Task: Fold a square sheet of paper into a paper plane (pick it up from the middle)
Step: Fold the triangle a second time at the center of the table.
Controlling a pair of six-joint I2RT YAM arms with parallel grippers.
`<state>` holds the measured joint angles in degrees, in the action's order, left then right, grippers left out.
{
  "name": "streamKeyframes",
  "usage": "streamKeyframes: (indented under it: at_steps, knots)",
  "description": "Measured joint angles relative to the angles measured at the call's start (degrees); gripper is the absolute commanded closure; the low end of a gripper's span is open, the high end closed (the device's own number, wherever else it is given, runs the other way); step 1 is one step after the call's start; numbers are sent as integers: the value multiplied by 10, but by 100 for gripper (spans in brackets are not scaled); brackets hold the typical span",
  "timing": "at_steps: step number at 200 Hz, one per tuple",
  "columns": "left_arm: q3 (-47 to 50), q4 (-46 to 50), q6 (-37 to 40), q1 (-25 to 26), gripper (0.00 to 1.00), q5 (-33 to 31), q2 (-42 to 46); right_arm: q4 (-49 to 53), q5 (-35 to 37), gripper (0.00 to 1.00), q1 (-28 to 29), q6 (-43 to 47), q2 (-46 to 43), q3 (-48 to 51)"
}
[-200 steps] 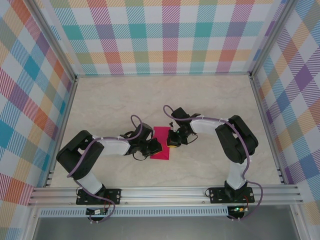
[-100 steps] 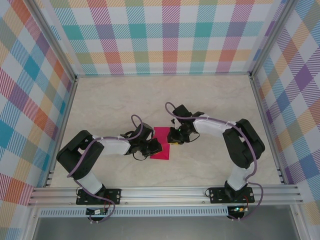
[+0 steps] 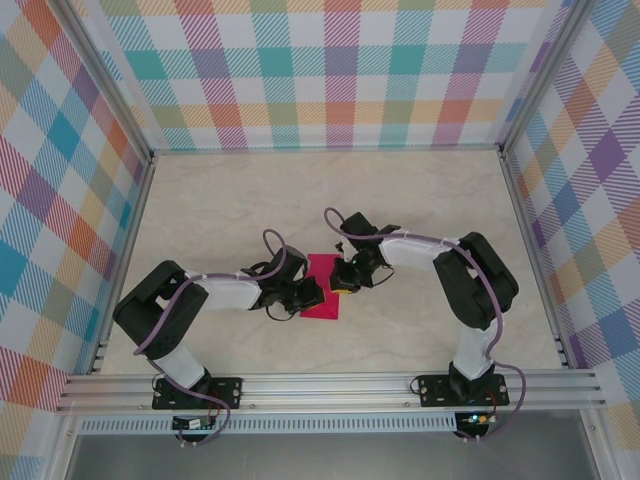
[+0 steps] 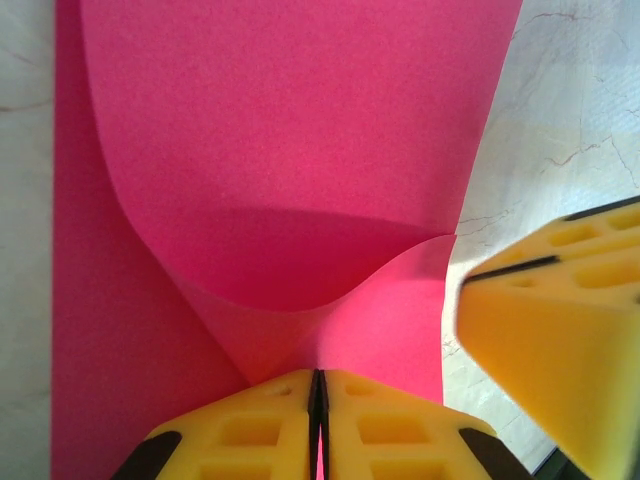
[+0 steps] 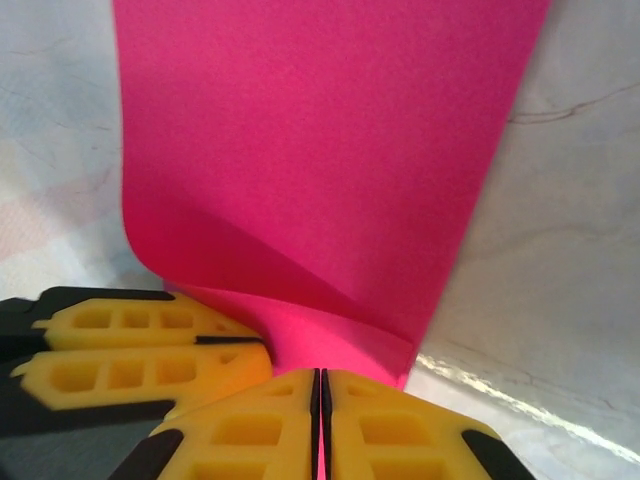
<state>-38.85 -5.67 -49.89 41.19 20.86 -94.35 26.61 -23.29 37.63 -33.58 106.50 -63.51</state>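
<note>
The square sheet of paper (image 3: pixel 322 286), magenta-pink, lies as a narrow folded rectangle on the table between both arms. In the left wrist view the paper (image 4: pixel 300 130) has an upper layer curling up off the lower one. My left gripper (image 4: pixel 318 375) is shut, pinching the near edge of that layer. The right gripper's yellow finger (image 4: pixel 560 320) sits close at the right. In the right wrist view the paper (image 5: pixel 320 150) bends upward, and my right gripper (image 5: pixel 321 372) is shut on its edge. From above, the left gripper (image 3: pixel 307 293) and right gripper (image 3: pixel 344 279) flank the paper.
The marble-patterned tabletop (image 3: pixel 250 200) is bounded by checked walls and an aluminium rail (image 3: pixel 330 385) along the near edge. Both arm bases stand on that rail. Open table stretches behind and to either side of the paper.
The right arm's elbow swung out to the right and came back, its gripper shifting slightly along the paper's right edge. The left arm and the paper stayed put.
</note>
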Motion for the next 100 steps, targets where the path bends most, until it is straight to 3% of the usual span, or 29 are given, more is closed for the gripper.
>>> streamKeyframes:
  at_steps: [100]
  knots:
    - [-35,45,0,1,88,-27,26,14,16,92,3,48,24,-10]
